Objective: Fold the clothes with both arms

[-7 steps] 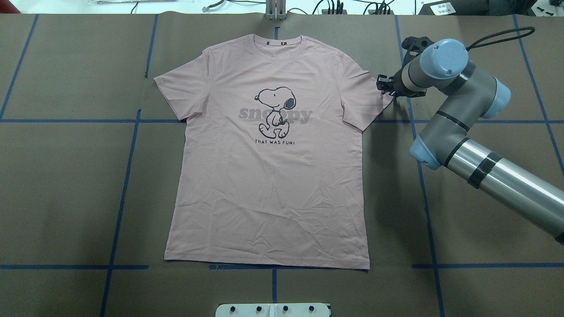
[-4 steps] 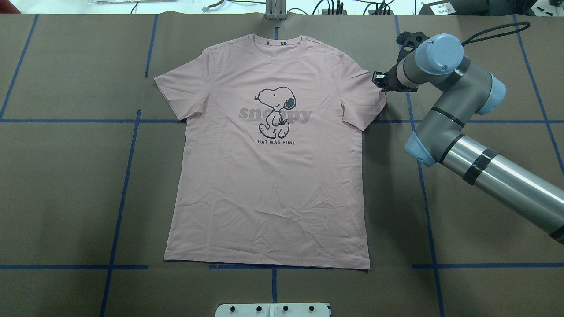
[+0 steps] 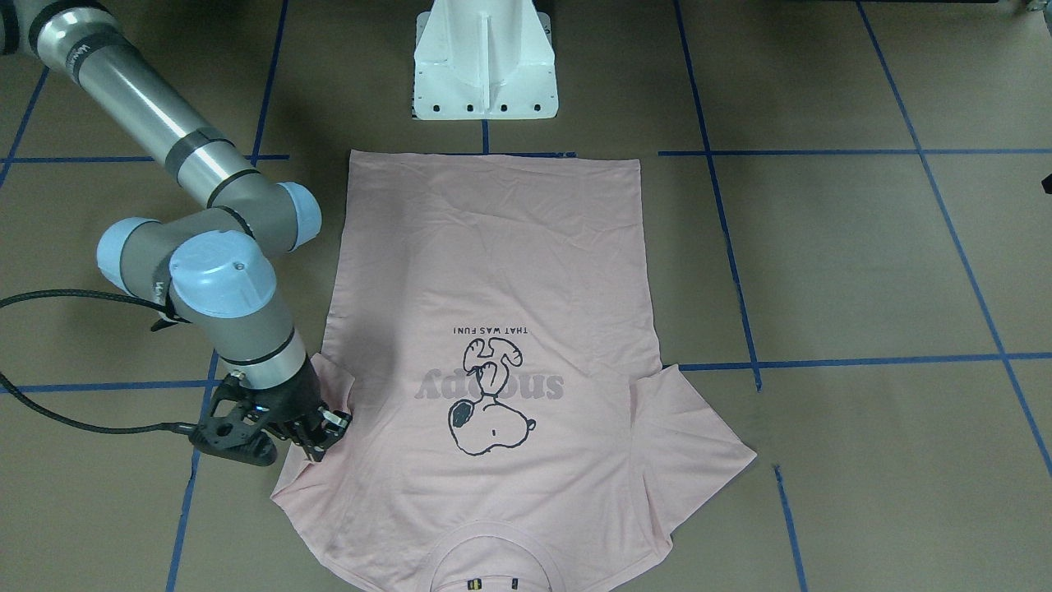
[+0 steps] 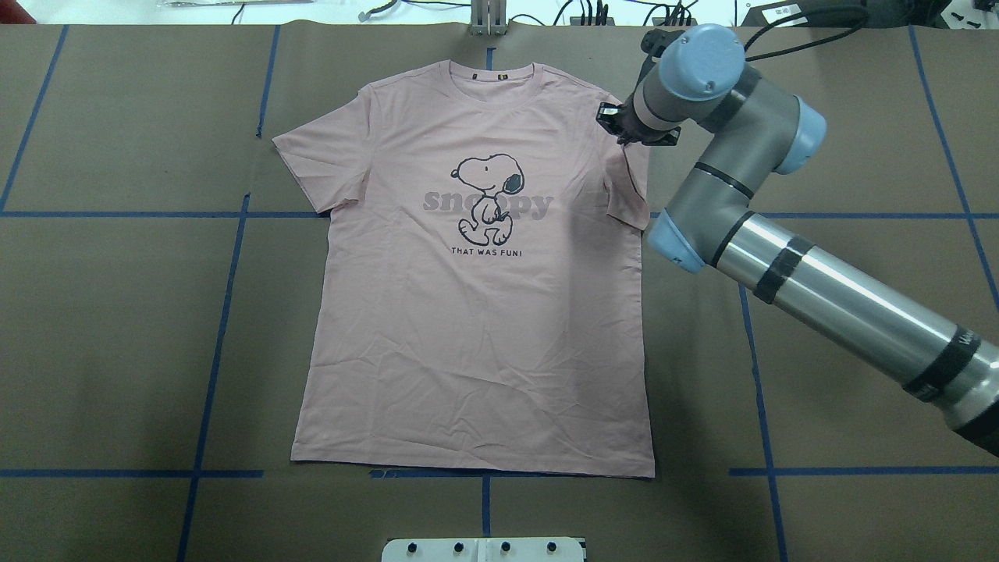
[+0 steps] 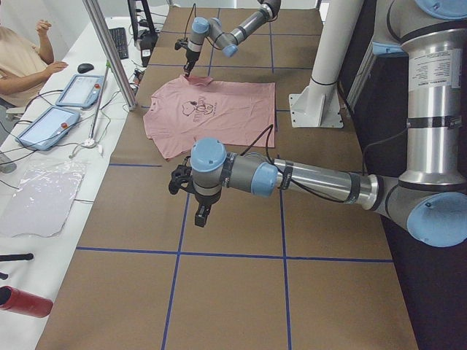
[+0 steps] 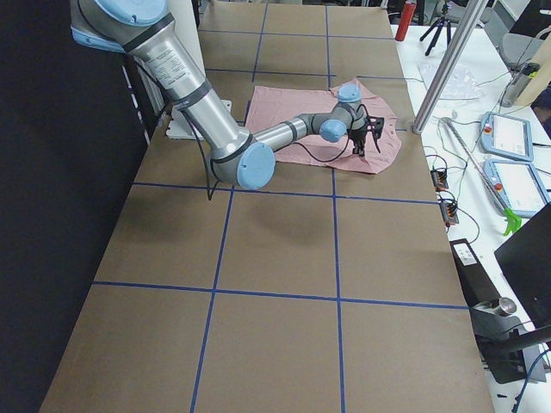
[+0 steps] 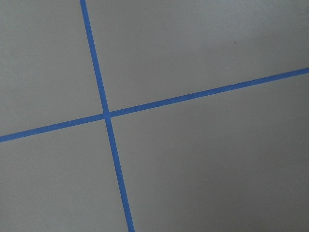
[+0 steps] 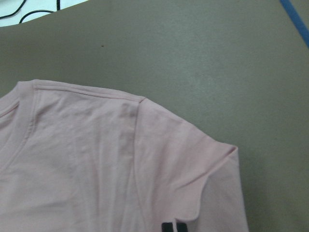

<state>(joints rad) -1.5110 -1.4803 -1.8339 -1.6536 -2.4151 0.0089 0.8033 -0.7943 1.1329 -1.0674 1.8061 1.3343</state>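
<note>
One T-shirt (image 4: 468, 328), two arms: right arm (image 4: 819, 289) at sleeve (image 4: 629, 191), left arm (image 5: 314, 179) apart.

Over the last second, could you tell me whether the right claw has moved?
Yes: the right claw has travelled left, away from the blue tape line, onto the shoulder of the T-shirt, folding its sleeve inward.

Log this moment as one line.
right claw: shut on T-shirt sleeve, doubled inward | left claw: above bare table, clear of T-shirt, open/shut unclear | other sleeve: flat
</note>
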